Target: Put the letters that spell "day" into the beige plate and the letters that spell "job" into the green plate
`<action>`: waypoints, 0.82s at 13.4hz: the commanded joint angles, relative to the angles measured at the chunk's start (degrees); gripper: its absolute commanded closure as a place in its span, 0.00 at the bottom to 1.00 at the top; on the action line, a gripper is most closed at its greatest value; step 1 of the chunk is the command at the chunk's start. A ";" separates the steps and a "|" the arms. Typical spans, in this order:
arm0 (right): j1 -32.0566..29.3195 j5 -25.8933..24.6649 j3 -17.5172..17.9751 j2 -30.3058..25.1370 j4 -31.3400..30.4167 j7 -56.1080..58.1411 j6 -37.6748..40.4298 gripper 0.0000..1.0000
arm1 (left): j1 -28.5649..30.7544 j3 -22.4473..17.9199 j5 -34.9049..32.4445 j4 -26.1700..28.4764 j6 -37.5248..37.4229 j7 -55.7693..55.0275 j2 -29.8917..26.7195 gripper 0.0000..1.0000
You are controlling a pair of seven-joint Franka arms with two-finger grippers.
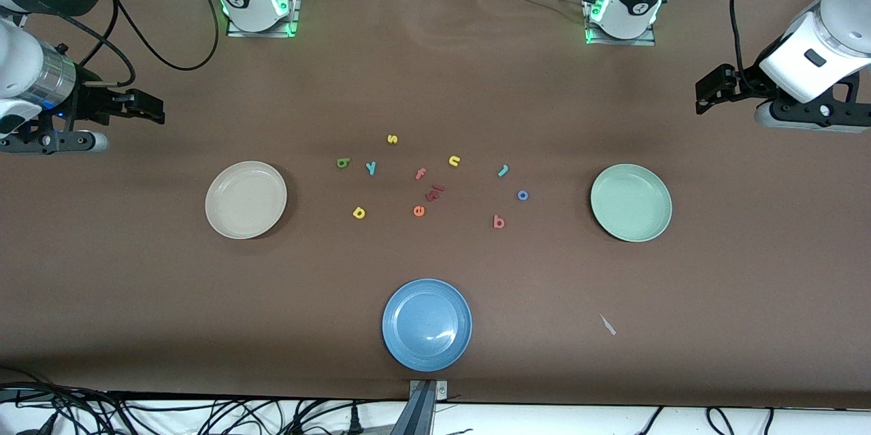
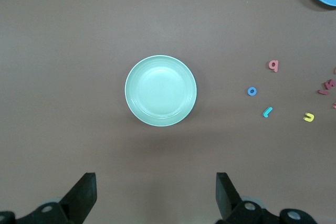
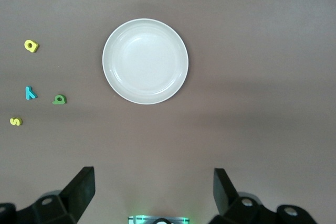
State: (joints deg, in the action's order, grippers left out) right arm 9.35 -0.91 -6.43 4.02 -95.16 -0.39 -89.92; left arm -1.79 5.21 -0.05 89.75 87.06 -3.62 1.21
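Centre of the front view: foam letters scattered on brown cloth. Dark green "d" (image 1: 343,163), teal "y" (image 1: 371,167), yellow "a" (image 1: 358,213) toward the round cream-beige plate (image 1: 231,220) at mid-left. Teal "j" (image 1: 503,171), blue ring "o" (image 1: 522,195), salmon-red "b" (image 1: 499,222) toward the round pale mint-green plate (image 1: 616,220) at mid-right. Round blue plate (image 1: 401,340) at lower centre.

Only in the wrist views: fingers spread wide, gripping nothing. Left gripper (image 2: 155,198) high at the left arm's end, right gripper (image 3: 152,195) likewise at the right arm's end.
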 commanded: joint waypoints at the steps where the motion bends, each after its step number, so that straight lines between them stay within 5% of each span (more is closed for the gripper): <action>1: 0.14 -0.50 0.28 0.02 0.15 0.47 -1.14 0.00 | -0.14 -0.29 0.93 -0.19 -0.75 0.01 -0.60 0.00; 11: 7.60 0.82 1.16 2.13 -0.37 -4.17 -1.31 0.00 | -0.41 -0.11 1.01 -0.36 -1.63 0.10 -0.24 0.00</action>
State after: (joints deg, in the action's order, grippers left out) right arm 15.05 -0.73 -5.48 6.25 -95.19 -1.62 -90.76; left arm -1.96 5.28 -0.05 89.75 86.57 -3.61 1.21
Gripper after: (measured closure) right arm 0.000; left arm 0.000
